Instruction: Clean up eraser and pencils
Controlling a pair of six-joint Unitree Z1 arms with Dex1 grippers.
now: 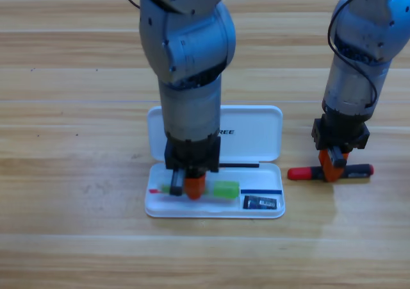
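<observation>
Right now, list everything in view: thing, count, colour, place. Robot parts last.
wooden table: one, light brown, under everything.
white case: one, white, open at the table's middle, lid behind the tray.
eraser: one, dark grey-black with a paler label, in the tray's right end.
green pencil: one, light green, held in the left gripper just above the tray.
red-black pencil: one, red and black, on the table right of the case, under the right gripper.
left gripper: one, black with orange jaws, holding the green pencil just above the tray.
right gripper: one, black with orange jaws, down on the red-black pencil.
</observation>
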